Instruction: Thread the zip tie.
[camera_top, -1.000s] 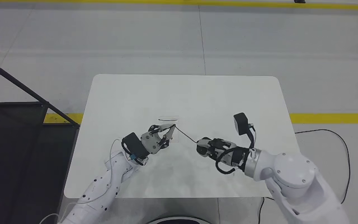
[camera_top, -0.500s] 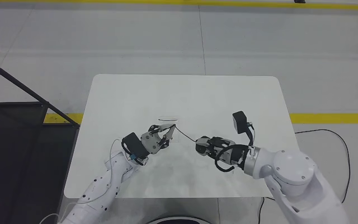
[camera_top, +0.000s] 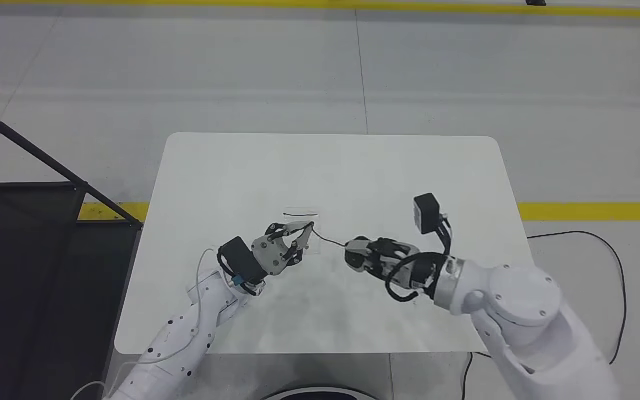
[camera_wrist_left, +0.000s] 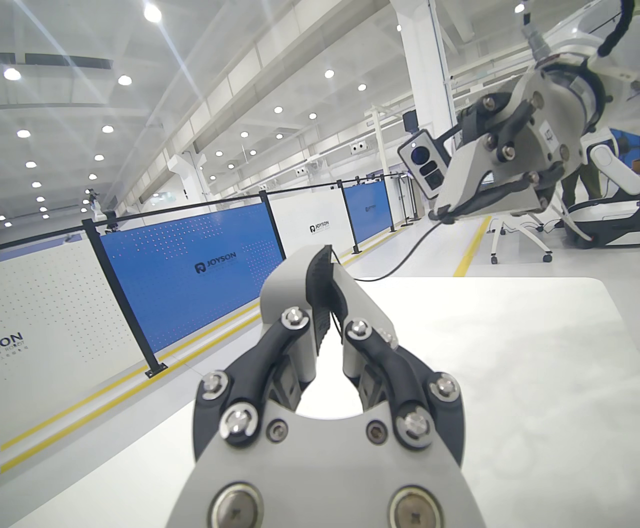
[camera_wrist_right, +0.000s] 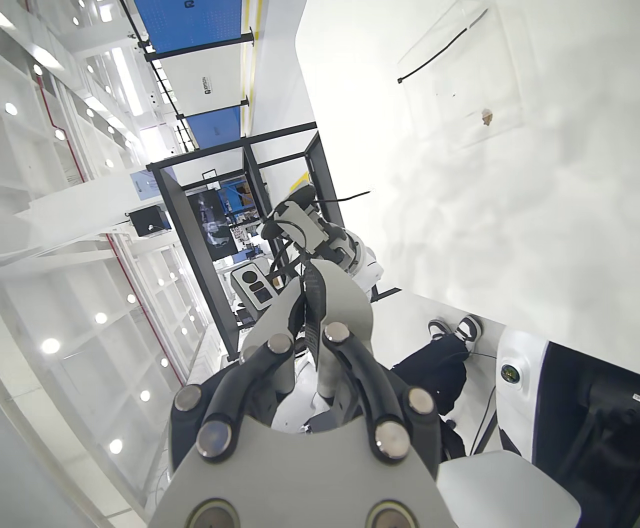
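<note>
A thin black zip tie (camera_top: 330, 241) hangs high above the white table (camera_top: 430, 180), stretched between my two grippers. My left gripper (camera_top: 306, 230) is shut on one end of it. In the left wrist view that gripper (camera_wrist_left: 327, 257) has its fingers pressed together, and the zip tie (camera_wrist_left: 400, 260) curves away to the right gripper (camera_wrist_left: 440, 216), which pinches the other end. My right gripper (camera_top: 350, 252) sits a short way to the right of the left one. In the right wrist view the right gripper (camera_wrist_right: 310, 270) is shut, with the left arm's gripper beyond it and a stretch of the zip tie (camera_wrist_right: 350, 196) sticking out sideways.
A second black zip tie (camera_top: 300, 212) lies flat on the table just behind the grippers, on a clear plastic sheet (camera_wrist_right: 500, 100) with a small brown speck (camera_wrist_right: 486, 116). The table's front edge runs close below both arms.
My right gripper has shifted a little to the left, closer to the left gripper, shortening the span of tie between them. The left arm has stayed put.
</note>
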